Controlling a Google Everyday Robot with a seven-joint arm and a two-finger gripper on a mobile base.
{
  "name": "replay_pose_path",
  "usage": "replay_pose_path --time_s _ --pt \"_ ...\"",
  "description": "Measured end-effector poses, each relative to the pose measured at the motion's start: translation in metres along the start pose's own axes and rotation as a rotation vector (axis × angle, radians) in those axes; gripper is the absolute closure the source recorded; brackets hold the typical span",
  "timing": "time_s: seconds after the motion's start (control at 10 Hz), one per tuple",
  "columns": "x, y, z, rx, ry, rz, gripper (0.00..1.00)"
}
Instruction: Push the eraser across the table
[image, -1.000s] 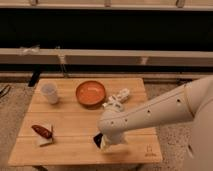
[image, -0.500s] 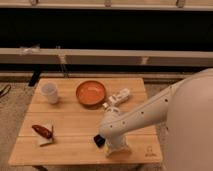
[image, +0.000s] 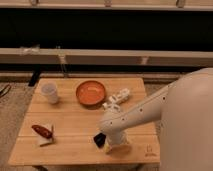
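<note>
One gripper (image: 112, 145) seemingly beside flat black eraser (image: 99, 140)

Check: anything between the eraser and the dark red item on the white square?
Nothing: bare table planks there, in the camera view. The gripper is low beside the eraser, on the opposite side from the dark red item.

My light wooden plank counter (image: 75, 120) carries a white cup (image: 50, 92) toward its far left, an orange bowl (image: 91, 93) at the far middle, and a white object (image: 117, 98) just right of the bowl. A dark red item (image: 42, 131) lies on a white square (image: 46, 141) at the near left. The eraser (image: 99, 139) lies near the front edge, and my end effector (image: 114, 146) is just beside it on its right.
</note>
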Motion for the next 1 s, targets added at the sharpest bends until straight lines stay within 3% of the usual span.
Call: replay_pose_path --time_s 0.5,1.0 --pt "-0.018 0.000 -0.008 -0.002 -0.028 -0.006 0.21" --pt "-0.042 0.020 -0.016 -0.008 -0.052 -0.058 0.21"
